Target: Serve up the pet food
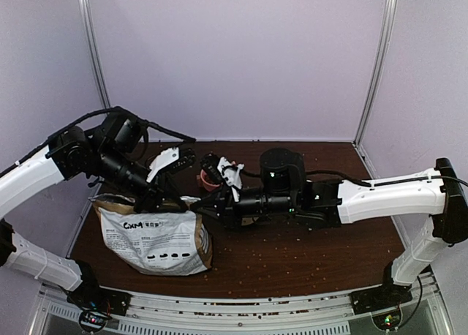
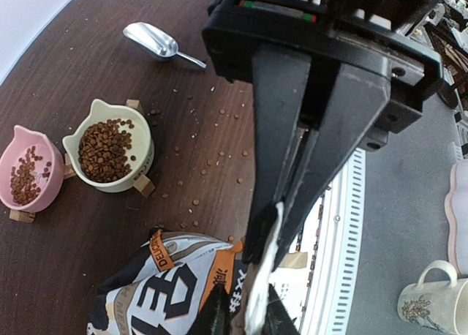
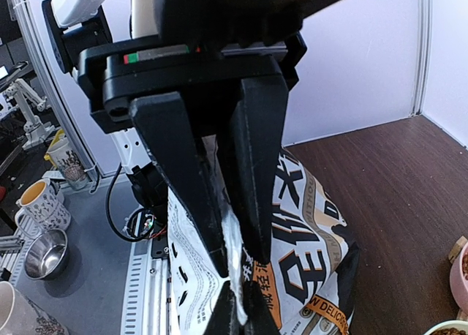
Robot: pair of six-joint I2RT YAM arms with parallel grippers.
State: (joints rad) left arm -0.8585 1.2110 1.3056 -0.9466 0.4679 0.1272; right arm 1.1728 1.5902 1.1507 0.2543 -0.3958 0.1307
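The pet food fills a cream cat-eared bowl (image 2: pixel 106 151), and a thinner layer lies in a pink bowl (image 2: pixel 28 178). Loose pellets are scattered over the brown table (image 2: pixel 212 159). The white, tan and orange printed bag (image 1: pixel 157 236) lies at the front left of the table. My left gripper (image 2: pixel 272 236) pinches the white sealed top edge of the bag (image 2: pixel 168 291) between nearly closed fingers. My right gripper (image 3: pixel 235 260) is shut on the same top edge of the bag (image 3: pixel 322 247) from the other side. In the top view the two grippers (image 1: pixel 170 201) (image 1: pixel 201 207) meet over the bag's top.
A silver metal scoop (image 2: pixel 152 41) lies on the table beyond the bowls. The pink bowl (image 1: pixel 207 178) shows behind the wrists. Stray kibble dots the front of the table (image 1: pixel 292 258). Off the table stand mugs (image 2: pixel 431 298) (image 3: pixel 44 200) and a steel bowl (image 3: pixel 44 254).
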